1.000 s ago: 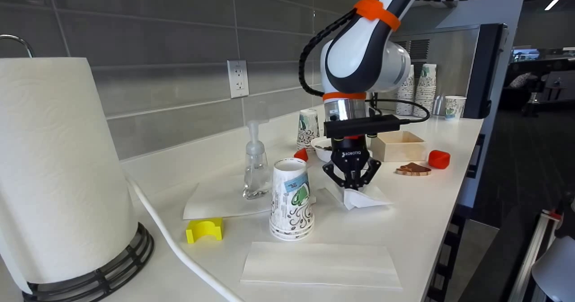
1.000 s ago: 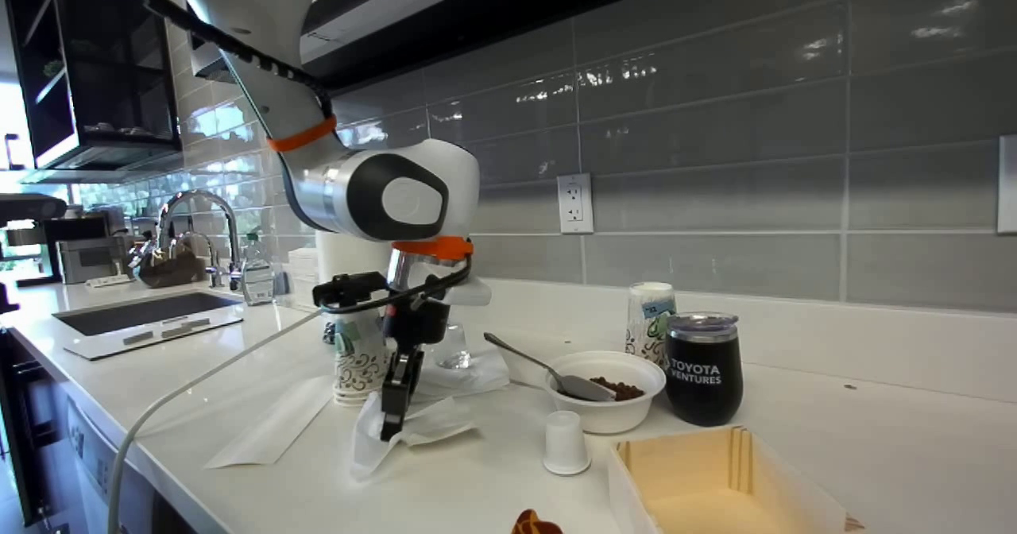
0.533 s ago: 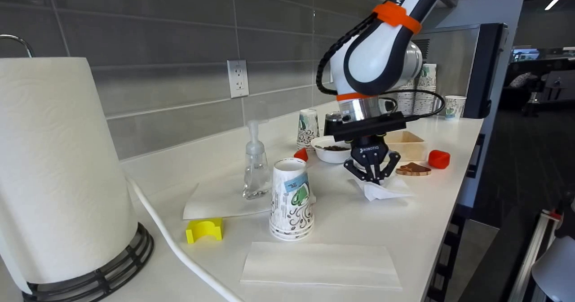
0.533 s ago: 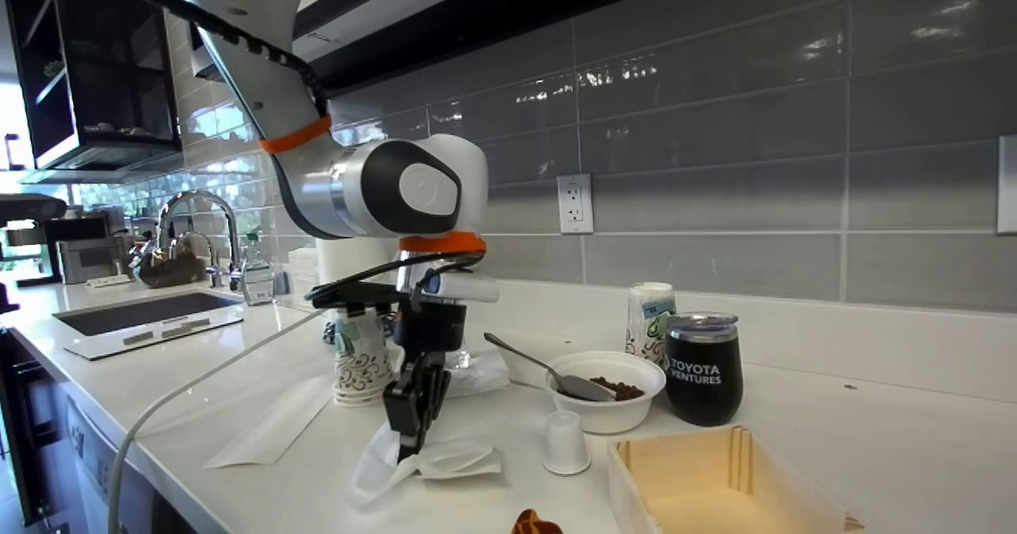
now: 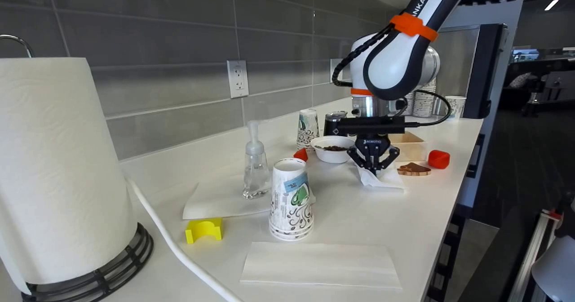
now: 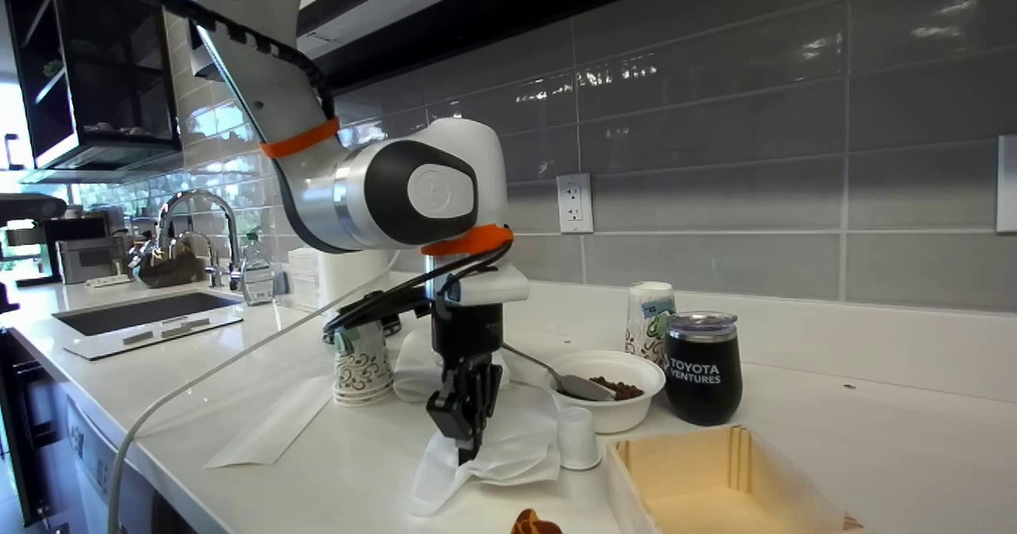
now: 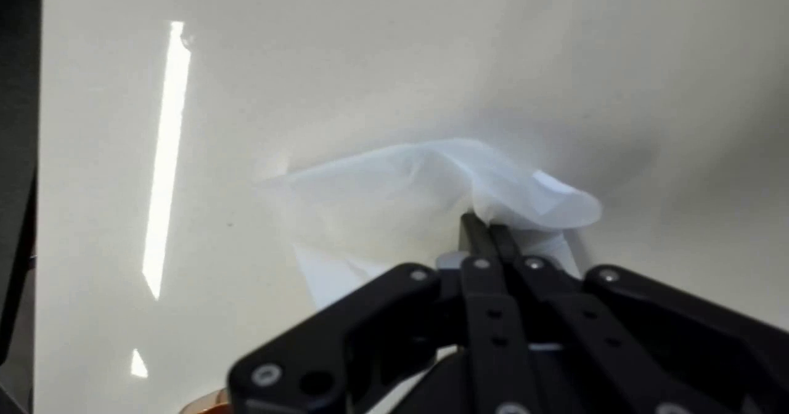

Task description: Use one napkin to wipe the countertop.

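Observation:
My gripper is shut on the white napkin, its fingertips pinching a bunched fold, in the wrist view (image 7: 490, 223) and in both exterior views (image 5: 373, 170) (image 6: 467, 450). The napkin (image 5: 384, 181) is crumpled and spreads out around the fingertips. It lies against the off-white countertop (image 5: 341, 212), with one edge curled up in the wrist view (image 7: 419, 174). In an exterior view the napkin (image 6: 512, 454) touches or nearly touches a small white cup (image 6: 578, 439). The part between the fingers is hidden.
A white bowl (image 6: 608, 415), black tumbler (image 6: 705, 371) and wooden box (image 6: 715, 486) stand close to the gripper. A toy food slice (image 5: 413, 170) and red object (image 5: 439, 159) lie near the counter edge. Stacked printed cups (image 5: 291, 203) and a flat folded sheet (image 5: 321, 264) are nearer the paper-towel roll (image 5: 58, 167).
My gripper has dragged the napkin along the countertop, away from the paper-towel roll and toward the bowl and wooden box. The small white cup has shifted slightly toward the box.

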